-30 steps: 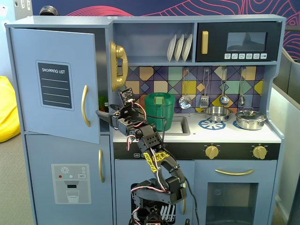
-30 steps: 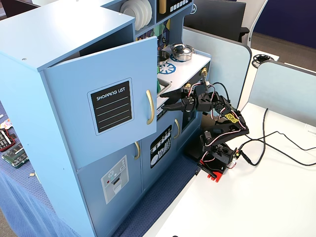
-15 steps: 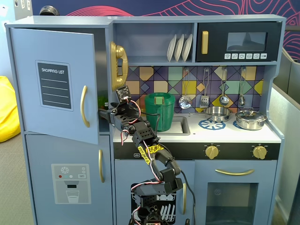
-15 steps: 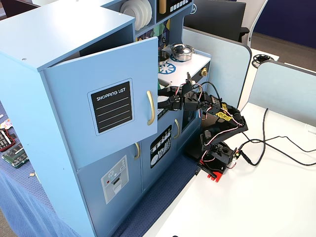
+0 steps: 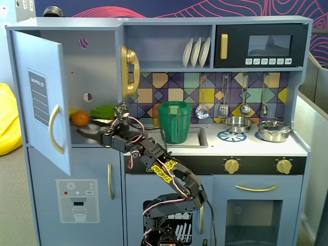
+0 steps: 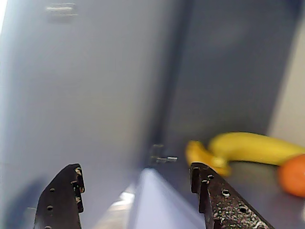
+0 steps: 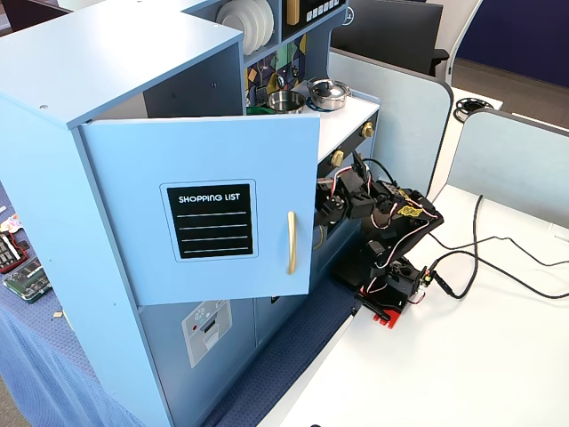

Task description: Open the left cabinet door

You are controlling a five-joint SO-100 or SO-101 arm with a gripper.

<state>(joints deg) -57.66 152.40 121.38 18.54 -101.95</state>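
The left cabinet door (image 5: 38,102), blue-grey with a black "SHOPPING LIST" panel (image 7: 213,221) and a gold handle (image 5: 55,129), stands swung far out on its left hinge. In a fixed view it shows at a slant. My gripper (image 5: 84,129) reaches into the cabinet opening, behind the door's inner face and near its lower part. In the wrist view the gripper (image 6: 136,171) is open, with nothing gripped, and the door's inner face (image 6: 71,95) fills the left. In the other fixed view the door (image 7: 133,160) hides the gripper; only the arm (image 7: 378,209) shows.
Inside the cabinet lie a banana (image 6: 248,148), an orange (image 5: 79,118) and a green item (image 5: 102,111). Below is a door with a water-dispenser graphic (image 5: 77,200). A gold toy phone (image 5: 129,72), a green pot (image 5: 174,122) and the sink counter are to the right.
The door has swung from partly open to wide open. My gripper has moved left, from beside the door's handle edge into the cabinet opening behind the door.
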